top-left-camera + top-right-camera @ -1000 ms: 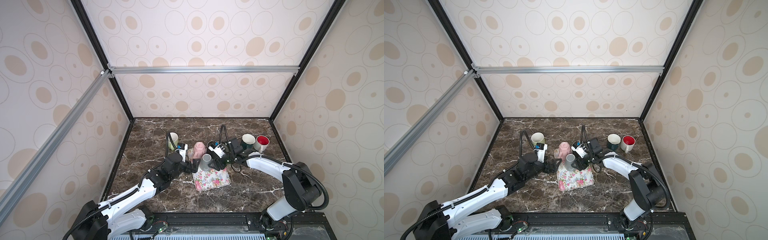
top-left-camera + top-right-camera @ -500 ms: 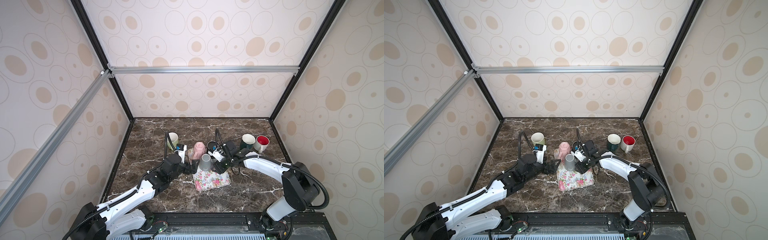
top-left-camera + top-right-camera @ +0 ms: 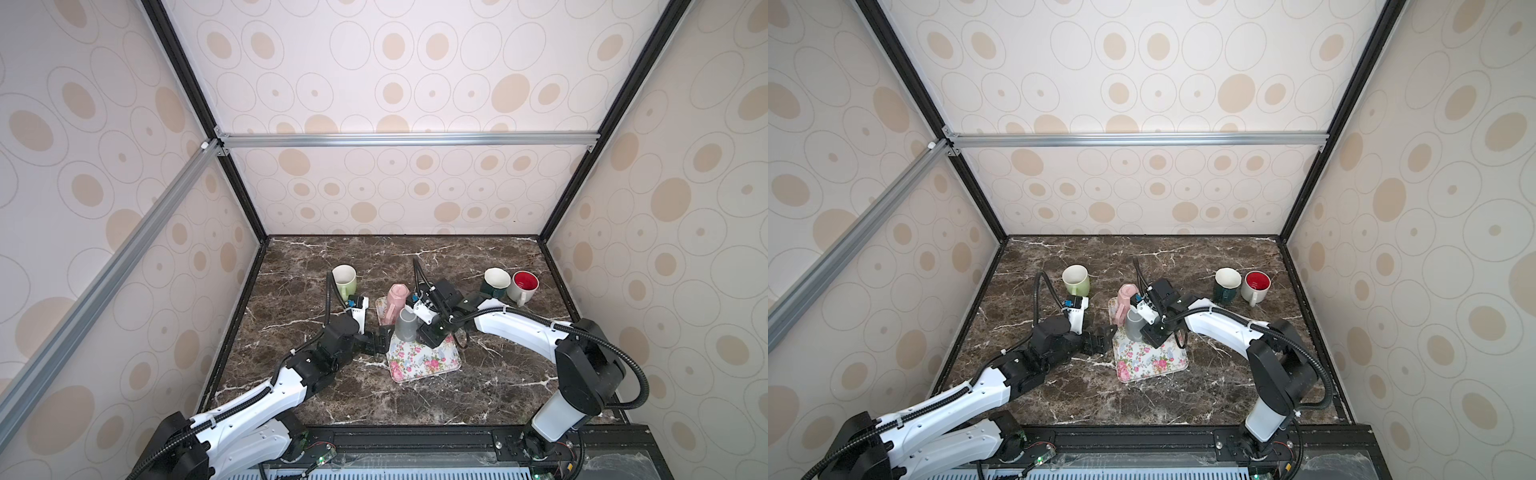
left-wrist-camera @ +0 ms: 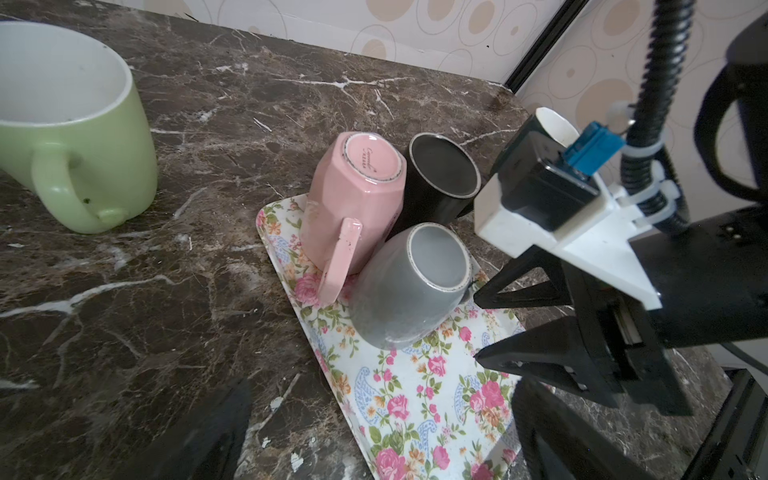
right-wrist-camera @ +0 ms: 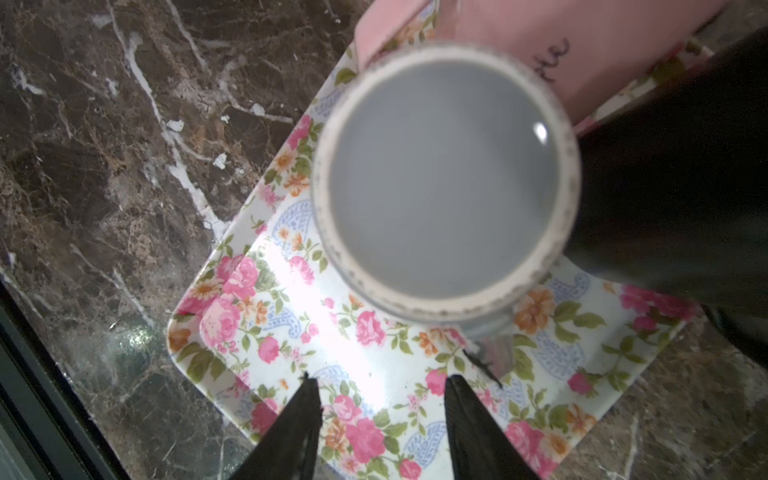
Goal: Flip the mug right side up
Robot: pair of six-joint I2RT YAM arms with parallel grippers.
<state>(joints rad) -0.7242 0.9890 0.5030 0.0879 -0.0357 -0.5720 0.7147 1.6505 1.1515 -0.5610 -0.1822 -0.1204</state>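
Grey mug (image 4: 409, 286) sits mouth-down on the floral tray (image 4: 415, 395), base to the ceiling, its long axis about upright. The right gripper (image 4: 477, 326) is close at its side, jaws partly spread with nothing between them. A pink mug (image 4: 353, 199) and a black mug (image 4: 440, 178) stand inverted just behind it. The left gripper (image 3: 379, 340) hangs at the tray's edge, spread wide.

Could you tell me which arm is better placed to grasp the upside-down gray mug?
Right: the right gripper is beside the gray mug, jaws apart; the left gripper sits at the tray's edge.
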